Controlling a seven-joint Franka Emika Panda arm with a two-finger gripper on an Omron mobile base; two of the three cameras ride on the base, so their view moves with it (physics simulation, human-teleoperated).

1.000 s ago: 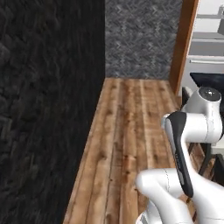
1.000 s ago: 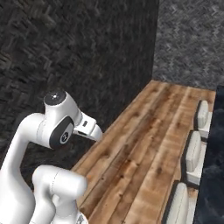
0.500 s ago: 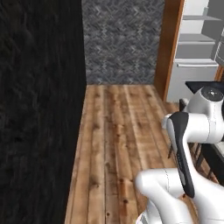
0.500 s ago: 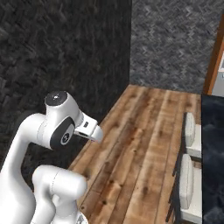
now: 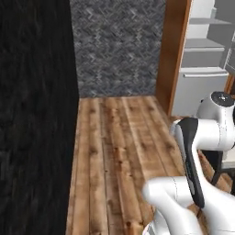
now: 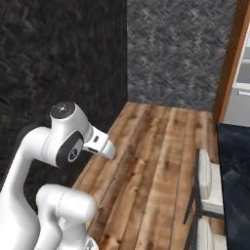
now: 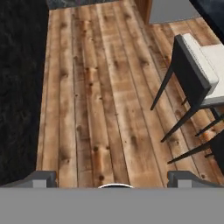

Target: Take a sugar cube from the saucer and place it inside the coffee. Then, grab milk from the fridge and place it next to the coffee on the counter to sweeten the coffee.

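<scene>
1. Near you, the gripper (image 7: 112,177) has its fingers spread wide and empty over the wooden floor (image 7: 100,96).
2. Far right, the fridge (image 5: 204,69) stands open; the milk is not visible.
3. I expect a light, smooth carton: hold it at the sides.

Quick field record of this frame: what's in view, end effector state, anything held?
floor: wood planks
walls: dark wall on the left, grey herringbone wall ahead
fridge: ahead on the right, open, grey shelves showing, beside a wood panel
chair: dark frame, pale seat, on the right in the hand view
end effector: open, over bare floor
held: nothing
</scene>
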